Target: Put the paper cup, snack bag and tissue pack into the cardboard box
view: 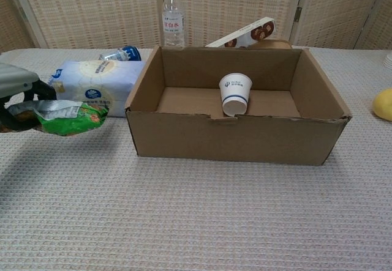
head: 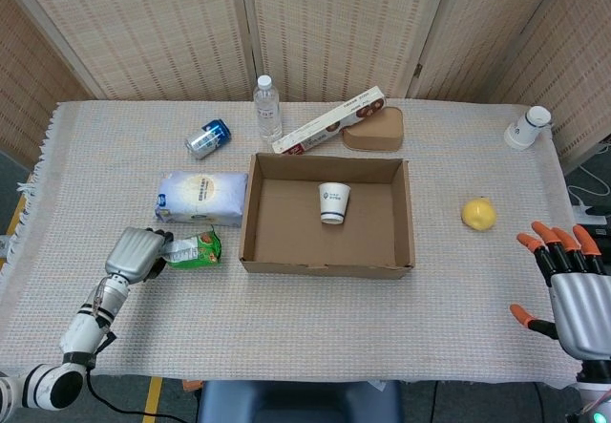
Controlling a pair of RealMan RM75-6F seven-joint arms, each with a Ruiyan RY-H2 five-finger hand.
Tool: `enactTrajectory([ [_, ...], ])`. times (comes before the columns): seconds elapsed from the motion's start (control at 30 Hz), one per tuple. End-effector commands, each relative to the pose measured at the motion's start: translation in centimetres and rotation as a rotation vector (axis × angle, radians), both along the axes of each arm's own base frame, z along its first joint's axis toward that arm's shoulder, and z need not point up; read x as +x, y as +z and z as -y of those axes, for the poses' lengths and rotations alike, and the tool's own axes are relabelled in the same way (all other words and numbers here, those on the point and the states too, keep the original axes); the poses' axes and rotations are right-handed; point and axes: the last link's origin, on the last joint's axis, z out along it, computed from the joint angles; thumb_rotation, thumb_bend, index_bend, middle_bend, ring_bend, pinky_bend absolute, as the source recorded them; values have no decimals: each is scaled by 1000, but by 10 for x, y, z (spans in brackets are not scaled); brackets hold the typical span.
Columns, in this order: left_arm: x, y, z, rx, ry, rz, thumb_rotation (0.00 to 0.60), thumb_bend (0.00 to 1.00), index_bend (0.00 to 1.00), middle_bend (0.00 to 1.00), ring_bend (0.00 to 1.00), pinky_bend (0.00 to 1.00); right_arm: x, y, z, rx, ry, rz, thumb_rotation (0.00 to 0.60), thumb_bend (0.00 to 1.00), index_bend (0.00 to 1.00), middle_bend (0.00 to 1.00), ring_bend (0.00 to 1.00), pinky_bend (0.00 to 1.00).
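Observation:
My left hand (head: 136, 252) (view: 17, 93) grips the green snack bag (head: 194, 249) (view: 64, 115) and holds it lifted off the cloth, left of the cardboard box (head: 250, 253) (view: 233, 139). The white paper cup (head: 332, 202) (view: 235, 93) lies tipped inside the box. The blue-and-white tissue pack (head: 201, 197) (view: 101, 84) lies on the table just behind the bag, against the box's left wall. My right hand (head: 571, 289) hovers at the table's right front edge, fingers spread, holding nothing.
Behind the box stand a water bottle (head: 267, 109), a long biscuit carton (head: 329, 131) and a brown heart-shaped lid (head: 374, 131). A blue can (head: 207, 137) lies at back left. A yellow fruit (head: 478, 214) and a white bottle (head: 527, 127) sit on the right.

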Motion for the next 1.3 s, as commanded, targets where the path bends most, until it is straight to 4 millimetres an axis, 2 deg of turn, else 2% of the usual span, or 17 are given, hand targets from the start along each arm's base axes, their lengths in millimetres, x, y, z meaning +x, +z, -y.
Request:
enactTrajectory([
  [0.03,15,46,1,76,-50,-17,600,507,793,982,811,932,0,0,0,1,-1,1,600,0,192,104,0,0],
  [0.17,40,88,-3,127,-89,-62,600,507,797,987,814,931,0,0,1,5,-2,4,600,0,192,104,0,0],
  [0.23,61,104,-5,133,-121,-93,600,507,799,989,815,931,-1,-1,2,9,-4,2,600,0,192,104,0,0],
  [0.37,109,121,-11,152,-201,-87,600,508,798,989,815,931,-1,-2,3,13,-4,3,600,0,192,104,0,0],
  [0.47,147,118,-19,143,-280,-80,600,508,800,989,817,931,-1,0,2,6,-3,6,600,0,192,104,0,0],
  [0.6,184,85,-33,91,-351,-56,600,510,801,990,817,931,0,3,2,-6,2,13,600,0,192,104,0,0],
  [0.73,215,35,-48,33,-382,-15,600,508,800,990,816,931,0,9,-1,-27,11,22,600,0,192,104,0,0],
  [1.0,262,-43,-63,-21,-435,16,600,508,801,990,817,931,-4,18,-2,-58,-3,26,600,0,192,104,0,0],
  [1.13,270,-71,-67,-1,-443,104,600,497,792,978,808,923,-7,20,-4,-70,-16,22,600,0,192,104,0,0],
  [1.17,269,-75,-68,0,-436,123,600,475,762,946,782,909,-8,20,-4,-71,-19,22,600,0,192,104,0,0],
  [1.2,266,-78,-69,-4,-432,125,600,432,694,868,734,886,-8,21,-4,-73,-19,23,600,0,193,104,0,0],
  [1.27,258,-81,-72,-26,-429,92,600,316,452,600,571,809,-9,22,-4,-81,-14,24,600,0,198,104,0,0],
  [1.3,254,-80,-73,-36,-423,77,600,259,274,422,445,729,-9,22,-4,-84,-13,25,600,0,202,104,0,0],
])
